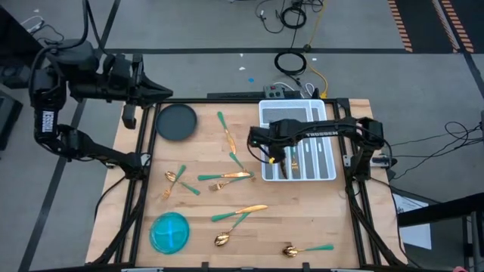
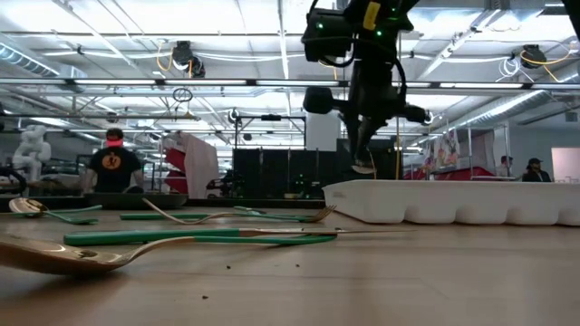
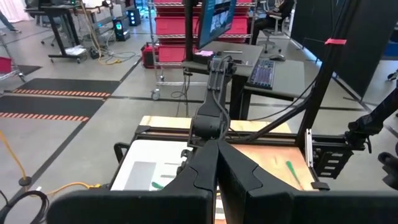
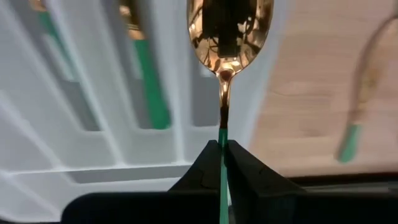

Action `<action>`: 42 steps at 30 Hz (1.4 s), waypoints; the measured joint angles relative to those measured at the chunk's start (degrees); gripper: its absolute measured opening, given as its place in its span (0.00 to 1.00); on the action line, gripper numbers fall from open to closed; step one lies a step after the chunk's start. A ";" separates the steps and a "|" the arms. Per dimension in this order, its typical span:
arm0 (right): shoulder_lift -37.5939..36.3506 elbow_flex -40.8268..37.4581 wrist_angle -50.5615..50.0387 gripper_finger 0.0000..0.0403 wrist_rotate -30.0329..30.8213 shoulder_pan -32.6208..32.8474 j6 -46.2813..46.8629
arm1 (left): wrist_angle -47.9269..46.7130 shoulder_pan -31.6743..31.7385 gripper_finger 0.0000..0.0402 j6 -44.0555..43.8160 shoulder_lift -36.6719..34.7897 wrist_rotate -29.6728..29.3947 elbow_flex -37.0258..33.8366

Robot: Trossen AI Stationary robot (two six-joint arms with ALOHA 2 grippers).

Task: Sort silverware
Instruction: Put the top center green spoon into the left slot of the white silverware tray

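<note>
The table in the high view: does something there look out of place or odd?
Nothing is damaged or spilled. The silverware lies scattered at mixed angles on the wood, unsorted. The right hand holds a spoon above the white tray.

spoon (image 4: 229,37) bowl top cut off; handle end hidden

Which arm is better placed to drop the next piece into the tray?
The right. Its end effector is shut on a spoon and hangs over the white tray. The left end effector is parked off the table's far-left edge, shut and holding nothing.
</note>
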 joint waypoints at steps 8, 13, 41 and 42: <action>0.62 0.00 0.12 0.00 -4.81 0.00 -1.34 | 0.01 0.01 0.03 -0.46 -0.04 -0.02 0.00; 2.42 0.02 0.32 0.00 -5.80 0.00 -1.54 | 0.00 0.00 0.03 -0.49 -0.04 -0.02 0.00; 8.53 -0.76 1.98 0.00 -11.08 -1.99 -0.88 | 0.01 0.01 0.03 -0.44 -0.04 -0.11 0.00; 8.66 -0.76 2.24 0.00 -11.07 -2.01 -1.12 | 0.01 0.01 0.03 -0.44 -0.04 -0.13 0.00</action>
